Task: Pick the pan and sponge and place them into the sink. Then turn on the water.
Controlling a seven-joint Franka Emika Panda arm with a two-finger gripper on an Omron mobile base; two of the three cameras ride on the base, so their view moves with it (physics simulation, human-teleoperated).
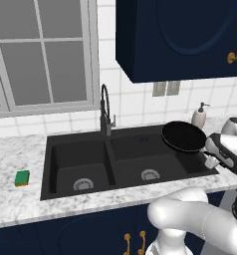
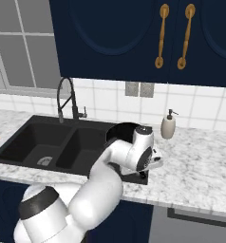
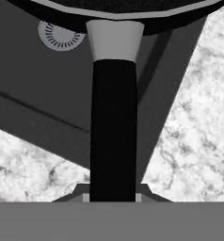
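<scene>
Left of the sink (image 1: pixel 80 149), a small green-and-yellow sponge (image 1: pixel 22 178) is lying on the speckled marble desk (image 1: pixel 11 159). Over the sink's right basin, the round black pan (image 1: pixel 183 136) is hanging, its thin handle clamped in the gripper (image 1: pixel 210 162). A soap dispenser (image 1: pixel 199 116) is standing right of the sink.
</scene>
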